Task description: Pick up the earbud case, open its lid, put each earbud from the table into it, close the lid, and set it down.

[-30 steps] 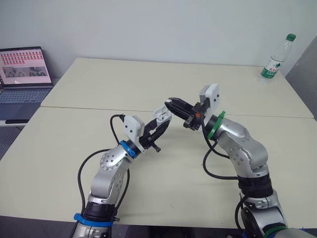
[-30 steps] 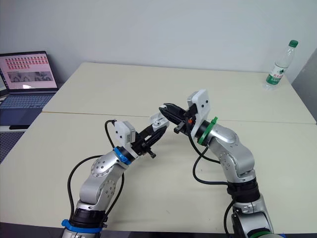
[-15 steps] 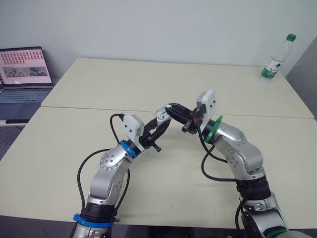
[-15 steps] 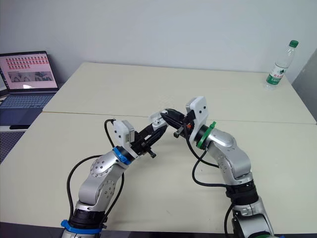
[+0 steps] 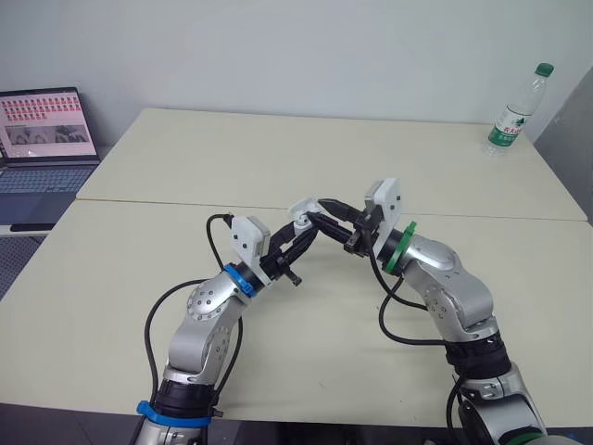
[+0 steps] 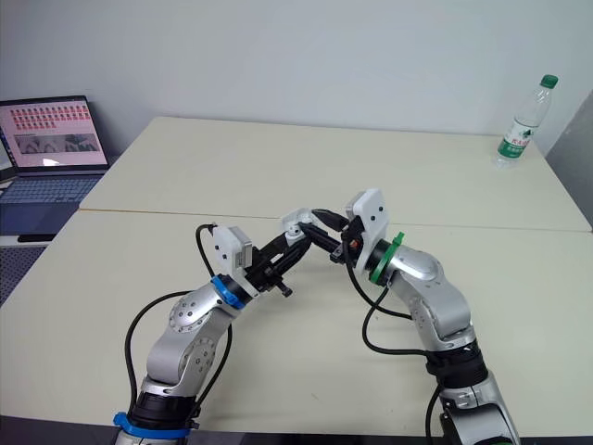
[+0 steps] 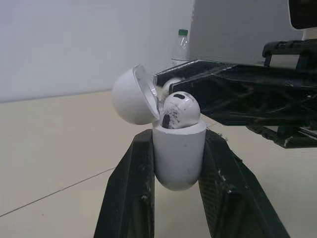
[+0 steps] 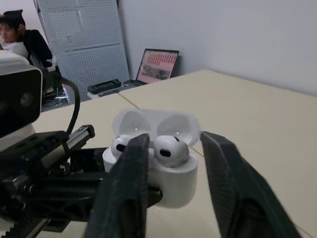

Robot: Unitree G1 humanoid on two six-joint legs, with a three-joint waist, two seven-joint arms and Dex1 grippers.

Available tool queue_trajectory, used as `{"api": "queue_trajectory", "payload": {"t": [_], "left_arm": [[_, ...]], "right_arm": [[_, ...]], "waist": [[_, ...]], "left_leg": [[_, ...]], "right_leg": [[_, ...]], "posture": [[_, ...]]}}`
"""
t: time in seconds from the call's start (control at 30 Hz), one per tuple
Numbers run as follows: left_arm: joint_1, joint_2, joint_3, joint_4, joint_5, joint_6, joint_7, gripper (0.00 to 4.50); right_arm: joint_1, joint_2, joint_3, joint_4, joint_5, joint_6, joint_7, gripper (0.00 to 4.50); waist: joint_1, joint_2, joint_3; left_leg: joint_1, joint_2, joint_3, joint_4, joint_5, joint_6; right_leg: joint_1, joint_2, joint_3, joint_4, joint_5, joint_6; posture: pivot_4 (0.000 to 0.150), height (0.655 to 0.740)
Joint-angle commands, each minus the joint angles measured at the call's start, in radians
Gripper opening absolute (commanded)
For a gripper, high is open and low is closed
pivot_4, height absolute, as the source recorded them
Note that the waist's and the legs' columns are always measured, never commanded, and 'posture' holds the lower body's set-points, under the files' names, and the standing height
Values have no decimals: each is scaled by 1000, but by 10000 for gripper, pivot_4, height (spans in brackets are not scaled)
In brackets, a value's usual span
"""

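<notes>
Over table (image 5: 278, 148): upright, open-lidded case (image 7: 178, 153)

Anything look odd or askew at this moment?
One earbud sits proud in the open earbud case held by the left end effector, not fully seated; its shell looks dark-speckled. Nothing else stands out.

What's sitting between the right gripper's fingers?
Right wrist view: an earbud seated in the open case, with a second earbud beside it. The right gripper has its fingers spread, straddling it. The left gripper holds the case.
</notes>
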Motion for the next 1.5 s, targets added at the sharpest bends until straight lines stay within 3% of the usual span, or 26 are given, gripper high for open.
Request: {"api": "queue_trajectory", "payload": {"t": [0.03, 0.17, 0.37, 0.53, 0.63, 0.8, 1.0, 1.23, 1.5], "left_arm": [[-12, -6, -4, -51, -12, -20, -4, 8123], [-9, -6, -5, -52, -10, -21, -4, 8123], [10, 6, -6, -53, -11, -24, -19, 8123], [13, 33, -16, -42, -7, -31, -62, 8123], [8, 51, -36, -32, 2, -42, -101, 8123], [-4, 67, -67, -14, 31, -67, -135, 8123], [-6, 67, -98, -15, 63, -75, -142, 8123], [4, 76, -94, -24, 75, -64, -129, 8123], [-8, 77, -75, -18, 68, -55, -115, 8123]], "right_arm": [[-7, 1, 2, -31, 17, -12, 21, 23977], [-11, -3, -23, -33, 48, 1, 34, 23977], [-52, -94, -178, -89, 315, 207, 110, 23977], [-162, -203, -201, 1, 340, 283, 148, 23977], [-237, -251, -126, 149, 226, 214, 220, 18070], [-361, -239, 8, 402, 26, 40, 276, 441], [-450, -187, 93, 510, -55, -19, 388, 441], [-447, -225, 123, 353, -12, 98, 532, 441], [-386, -270, 115, 257, -39, 121, 546, 441]], "waist": [[0, 0, 0], [0, 0, 0], [0, 0, 0], [-1, 0, 0], [-2, 0, 0], [-2, 0, 0], [-1, 0, 0], [-1, 0, 0], [-1, 0, 0]], "left_leg": [[0, 0, 0, 0, 0, 0], [0, 0, 0, 0, 0, 0], [0, 0, 0, 0, 0, 0], [1, 0, 0, 0, 0, 0], [2, 1, 1, -1, 0, 0], [2, 1, 4, -1, 0, 0], [1, 1, 4, -2, 0, 0], [1, 1, 3, -2, 0, 0], [1, 1, 2, -2, 0, 0]], "right_leg": [[0, 0, 0, 0, 0, 0], [0, 0, 0, 0, 0, 0], [0, 0, 0, 0, 0, 0], [0, 0, 0, 0, 0, 0], [0, 1, 1, 0, 0, 0], [0, 1, 3, -1, 0, 0], [-1, 1, 4, -1, 0, 0], [-1, -1, 2, -1, 0, 0], [0, -1, 1, -1, 0, 0]], "posture": [[1500, 7400], [1500, 7400], [1500, 7400], [1500, 7400], [1500, 7400], [1500, 7400], [1500, 7400], [1500, 7400], [1500, 7400]]}}
